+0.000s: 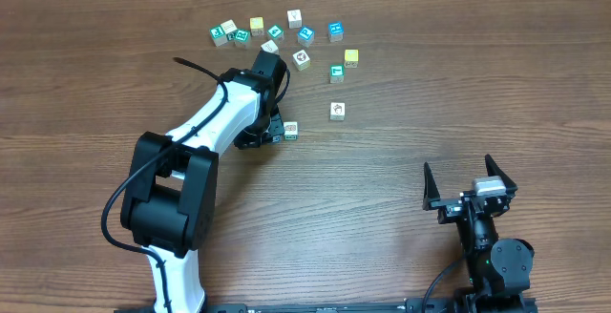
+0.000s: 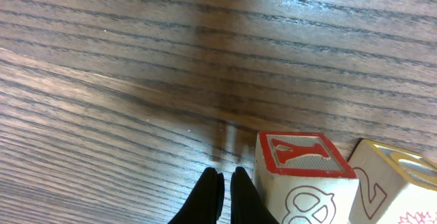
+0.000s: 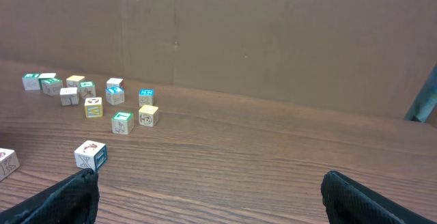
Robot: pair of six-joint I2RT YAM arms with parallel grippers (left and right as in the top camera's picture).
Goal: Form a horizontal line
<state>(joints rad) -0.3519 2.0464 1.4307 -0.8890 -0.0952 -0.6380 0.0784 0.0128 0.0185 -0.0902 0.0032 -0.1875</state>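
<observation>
My left gripper (image 2: 225, 177) is shut with nothing between its fingers, low over the wood. Just to its right stands a white cube with a red-framed top (image 2: 304, 159), close against the right finger, and a cream cube (image 2: 395, 183) sits beside that one. From overhead, the left gripper (image 1: 275, 130) is next to a small cube (image 1: 290, 130). Three green-sided cubes (image 1: 229, 32) lie close together at the back left, slightly staggered; no straight horizontal line shows. My right gripper (image 1: 468, 185) is open and holds nothing, near the front edge, far from the cubes.
Several loose cubes are scattered at the back: teal ones (image 1: 335, 31), yellow ones (image 1: 351, 58), and a white one alone (image 1: 337, 110). In the right wrist view that lone cube (image 3: 91, 154) lies ahead of the open right gripper (image 3: 208, 197), before a brown wall.
</observation>
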